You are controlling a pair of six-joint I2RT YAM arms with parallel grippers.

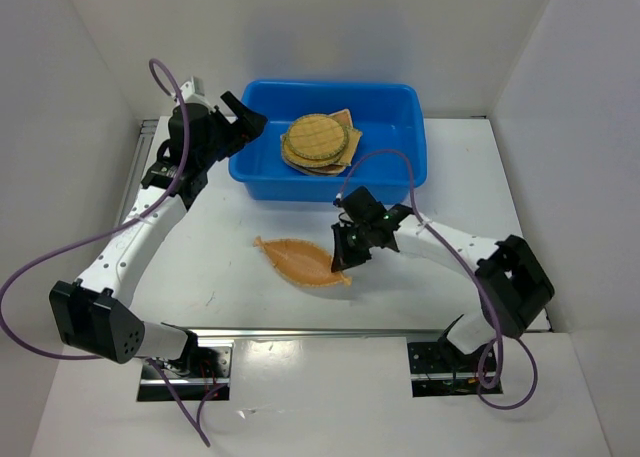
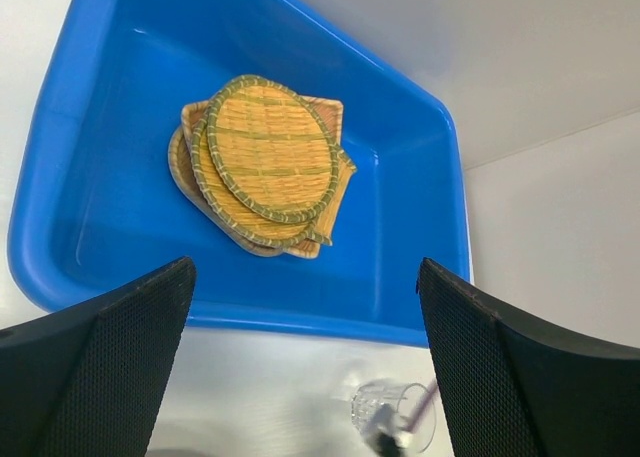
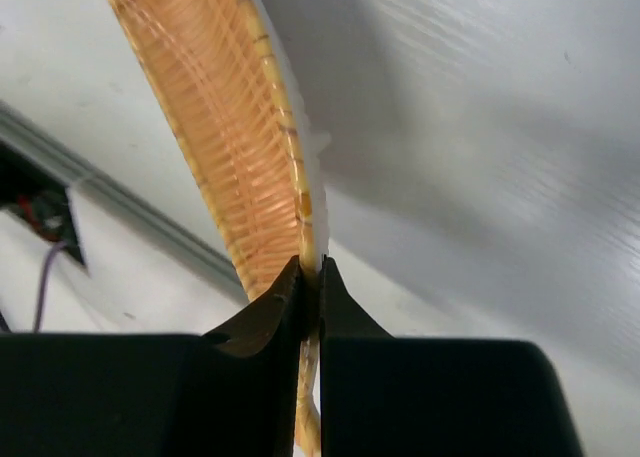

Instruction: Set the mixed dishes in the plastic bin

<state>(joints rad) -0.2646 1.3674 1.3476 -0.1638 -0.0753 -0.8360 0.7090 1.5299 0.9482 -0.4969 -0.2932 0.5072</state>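
The blue plastic bin (image 1: 400,107) stands at the back centre and holds a stack of woven bamboo trays (image 1: 318,142); they also show in the left wrist view (image 2: 265,162) inside the bin (image 2: 100,127). My left gripper (image 1: 250,117) is open and empty by the bin's left end (image 2: 305,277). The leaf-shaped tray (image 1: 298,262) is held above the table in front of the bin. My right gripper (image 1: 345,255) is shut on the rim at its right end (image 3: 311,272), with the tray (image 3: 220,127) seen edge-on. A clear plastic cup (image 2: 395,417) lies on its side on the table beside the bin.
White walls enclose the table on three sides. A metal rail (image 1: 300,332) runs along the near edge by the arm bases. Purple cables (image 1: 380,157) loop from both arms, the right one over the bin's front rim.
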